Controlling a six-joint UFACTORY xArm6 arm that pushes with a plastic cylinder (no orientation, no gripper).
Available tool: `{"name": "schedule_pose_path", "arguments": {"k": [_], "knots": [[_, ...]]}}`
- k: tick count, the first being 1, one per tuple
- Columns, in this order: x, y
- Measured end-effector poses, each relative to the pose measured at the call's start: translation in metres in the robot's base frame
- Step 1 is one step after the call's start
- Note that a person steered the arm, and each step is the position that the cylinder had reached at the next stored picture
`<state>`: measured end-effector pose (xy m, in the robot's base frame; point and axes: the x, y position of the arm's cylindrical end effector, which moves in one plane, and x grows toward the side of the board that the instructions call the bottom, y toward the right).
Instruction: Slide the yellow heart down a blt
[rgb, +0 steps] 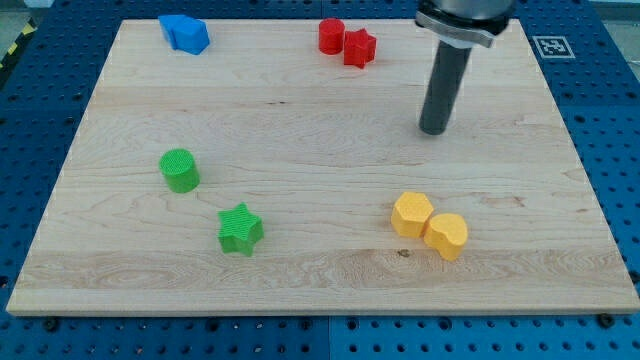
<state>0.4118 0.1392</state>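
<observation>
From the left: a green cylinder (180, 169) and green star (240, 229) sit clear. A yellow hexagon (411, 214) touches the yellow heart (447, 236) near the bottom right. My tip (433, 130), a bare rod holding nothing, stands low, off to one side of them. Coming in, I could shove the hexagon too.
</observation>
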Motion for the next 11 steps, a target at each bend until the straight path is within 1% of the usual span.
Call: {"name": "schedule_pose_path", "arguments": {"k": [2, 3, 4, 5, 6, 8, 9, 11], "knots": [[0.001, 0.0], [0.019, 0.0], [0.047, -0.003], [0.062, -0.046], [0.083, -0.051], [0.094, -0.022], [0.107, -0.01], [0.127, -0.003]]}}
